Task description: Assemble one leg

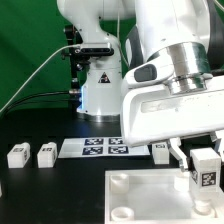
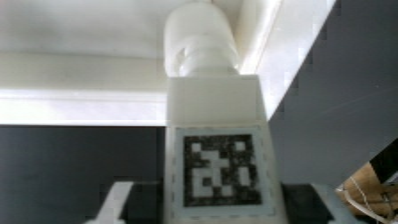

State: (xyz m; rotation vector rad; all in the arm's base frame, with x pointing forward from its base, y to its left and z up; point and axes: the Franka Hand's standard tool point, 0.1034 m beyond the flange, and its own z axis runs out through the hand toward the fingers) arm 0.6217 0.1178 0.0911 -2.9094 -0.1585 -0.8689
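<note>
Marker board (image 1: 100, 147) and white panel (image 1: 150, 203) lie on table (image 1: 45, 190).

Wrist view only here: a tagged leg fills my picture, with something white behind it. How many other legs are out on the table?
Observer: Three spare legs show: two toward the exterior view's left, and one by the marker board.
Operator: Where is my leg relative to the panel?
Observer: The held leg, clamped in the jaws, is over the panel, toward the exterior view's right. I cannot tell whether they touch.
Operator: Is any socket free?
Observer: The round socket at the panel corner toward the exterior view's left looks empty.
</note>
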